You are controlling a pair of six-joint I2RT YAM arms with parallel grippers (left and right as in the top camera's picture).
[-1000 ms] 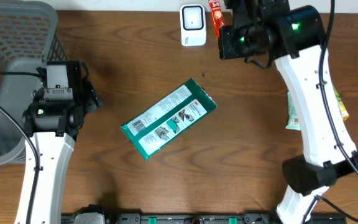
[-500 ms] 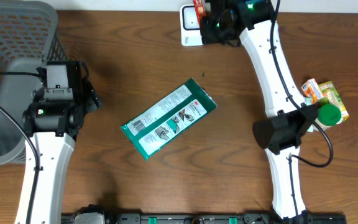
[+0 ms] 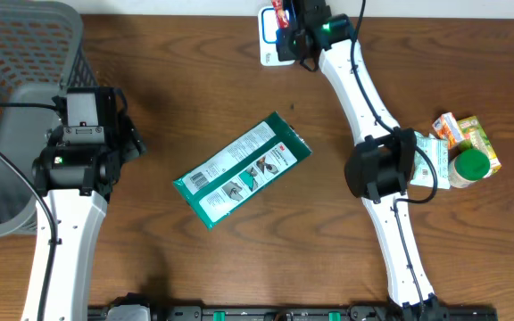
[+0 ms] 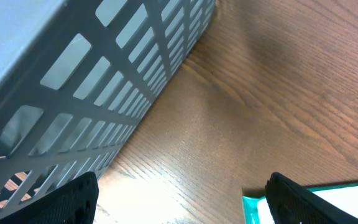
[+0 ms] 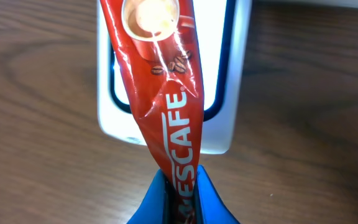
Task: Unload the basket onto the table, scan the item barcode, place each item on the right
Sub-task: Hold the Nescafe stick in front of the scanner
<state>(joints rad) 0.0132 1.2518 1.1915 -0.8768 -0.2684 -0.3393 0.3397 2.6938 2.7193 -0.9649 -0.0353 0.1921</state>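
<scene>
A red Nescafe sachet (image 5: 160, 87) is the item. It stands pinched between the blue fingers of my right gripper (image 5: 182, 193), which is shut on its lower end. The sachet hangs just in front of the white barcode scanner (image 5: 235, 74) and covers the middle of its bright window. From overhead, the right gripper (image 3: 294, 22) and sachet (image 3: 280, 11) sit at the table's far edge, over the scanner (image 3: 270, 40). My left gripper (image 4: 179, 202) is open and holds nothing. It hovers well above the wood, beside the basket.
A grey mesh basket (image 3: 25, 53) fills the far left corner, and its wall (image 4: 92, 74) is close to the left gripper. A green flat package (image 3: 242, 169) lies mid-table, with its corner (image 4: 253, 208) by the left fingers. Several grocery items (image 3: 467, 152) sit at the right edge.
The right arm has swung left with the sachet, from just right of the scanner to directly over it. The left arm has not moved.
</scene>
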